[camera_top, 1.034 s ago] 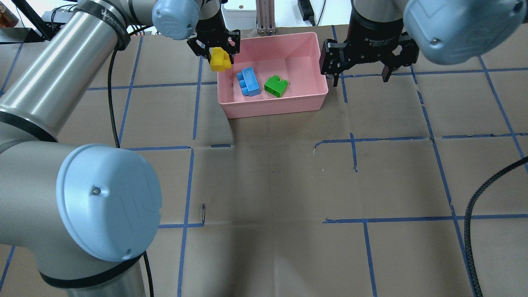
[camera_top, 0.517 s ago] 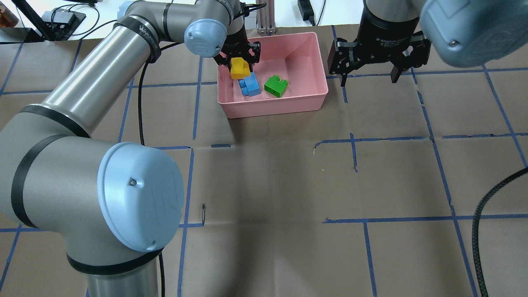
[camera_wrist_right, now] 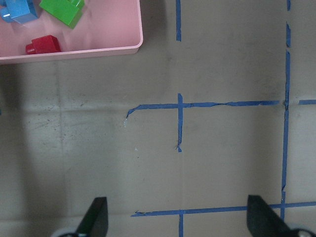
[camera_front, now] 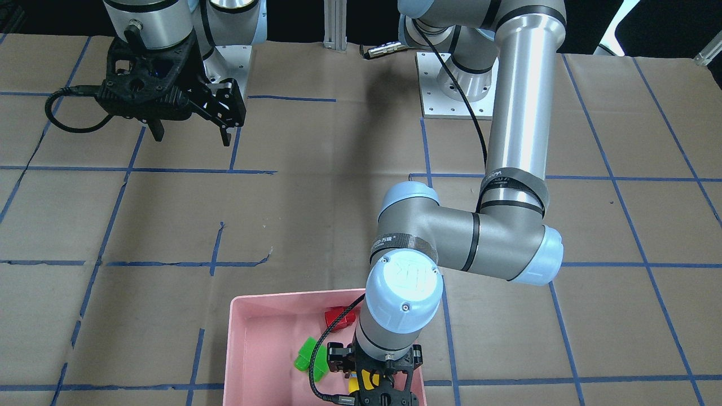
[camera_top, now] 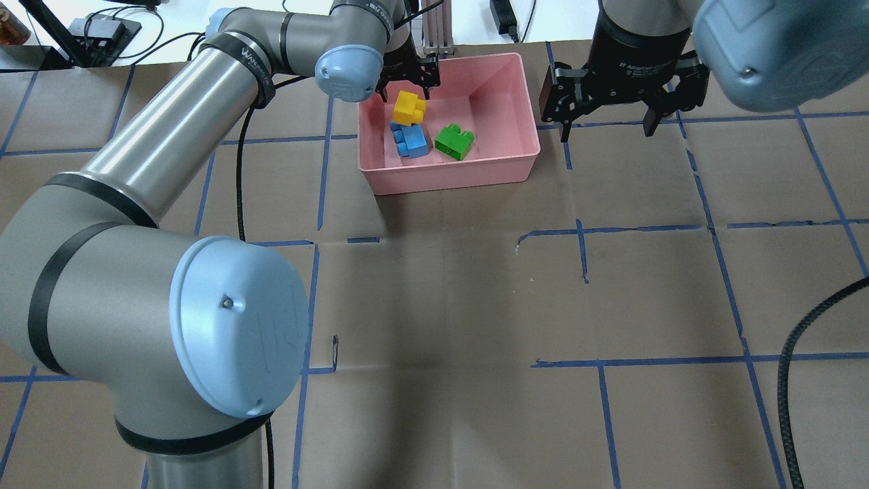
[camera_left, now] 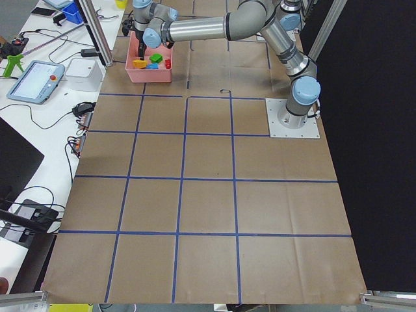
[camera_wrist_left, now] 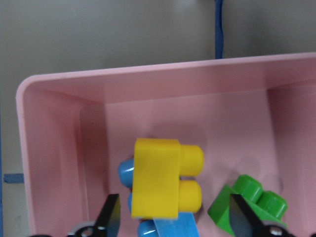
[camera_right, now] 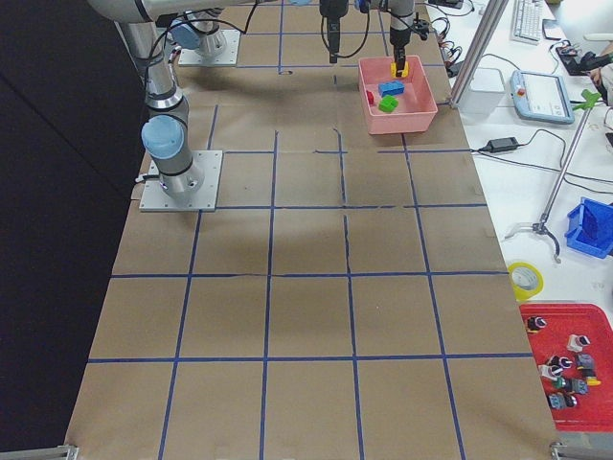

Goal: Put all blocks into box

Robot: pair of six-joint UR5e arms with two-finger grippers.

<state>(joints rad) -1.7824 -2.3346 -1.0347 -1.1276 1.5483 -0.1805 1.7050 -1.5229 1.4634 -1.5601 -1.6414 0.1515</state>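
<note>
Box (camera_top: pixel 448 178) is seen at the far middle of the table (camera_top: pixel 441 305), which is covered in brown paper with blue tape lines. All four blocks are inside it.

- Yellow block (camera_top: pixel 409 107) is lying on its side on top of the blue block (camera_top: pixel 413 141), studs sideways, in the box's left half near the far wall.
- Green block (camera_top: pixel 453 141) is on the box floor just beside the blue one, apart from it.
- Red block (camera_front: pixel 340 317) is by the near wall and is hidden in the overhead view.

Left gripper (camera_wrist_left: pixel 175 219) is held just above the yellow block. Its jaws are spread wide to either side of the block, with nothing touched and nothing held.

Right gripper (camera_top: pixel 604 125) is held over bare paper just beside the box's right wall. Its jaws are spread wide and empty.
</note>
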